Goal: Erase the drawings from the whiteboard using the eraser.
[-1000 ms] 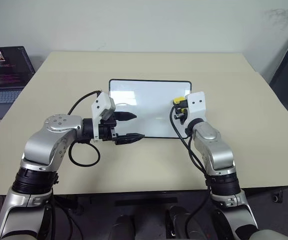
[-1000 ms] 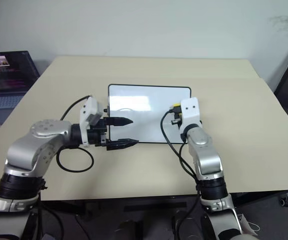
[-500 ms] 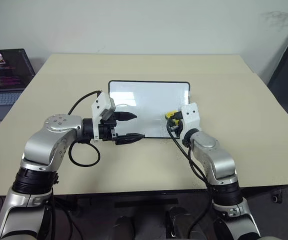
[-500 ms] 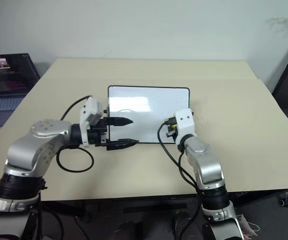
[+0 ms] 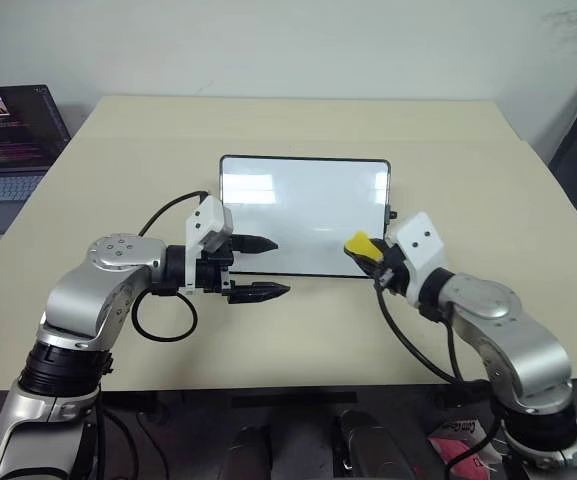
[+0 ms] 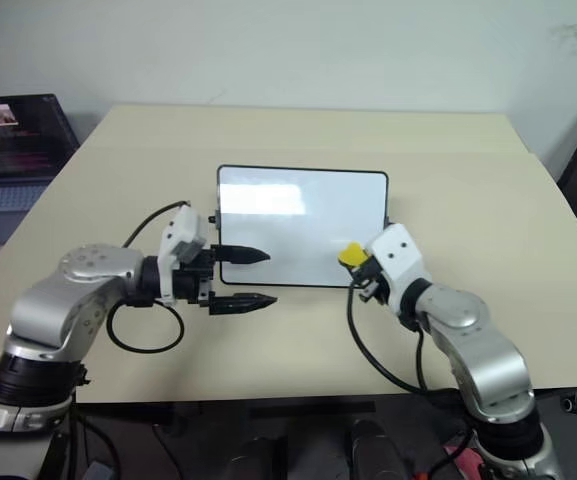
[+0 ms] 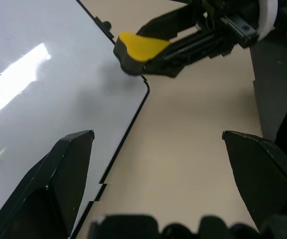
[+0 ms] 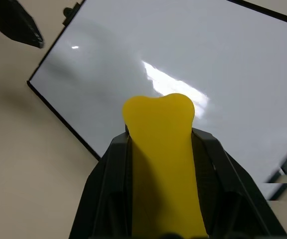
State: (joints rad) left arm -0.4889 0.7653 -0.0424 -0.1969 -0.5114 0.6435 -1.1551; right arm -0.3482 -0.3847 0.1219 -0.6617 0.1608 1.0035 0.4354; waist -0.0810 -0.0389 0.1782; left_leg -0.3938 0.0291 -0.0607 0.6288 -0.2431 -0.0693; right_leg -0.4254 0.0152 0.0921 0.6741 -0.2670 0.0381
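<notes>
While its two black fingers clamp the small yellow eraser block (image 5: pixel 358 244) from both sides, the right gripper (image 5: pixel 372 256) hangs at the near right corner of the small glossy white whiteboard with a thin black frame (image 5: pixel 303 212), the yellow end poking out past the fingertips toward the board. From the right wrist camera the eraser (image 8: pixel 162 149) runs up between the two dark fingers (image 8: pixel 108 174) and its rounded tip sits over the white surface near the board's edge; whether it touches the board I cannot tell. From the left wrist camera the same eraser (image 7: pixel 141 46) shows a dark underside and lies right at the board's rounded corner.

Over on the left, the left gripper (image 5: pixel 256 268) has its two pointed black fingers spread apart with nothing between them. It points to the right, one finger over the near left part of the board and the other over the bare table just beside the board's near edge.

The whiteboard lies flat in the middle of the pale beige rectangular table (image 5: pixel 468 160), a long edge facing the robot, with small black knobs on its short sides. Its surface looks plain white with window glare; no marker scribbles can be made out on it.

Off the far left corner of the table stands an open dark laptop (image 5: pixel 10 140) with a lit screen
</notes>
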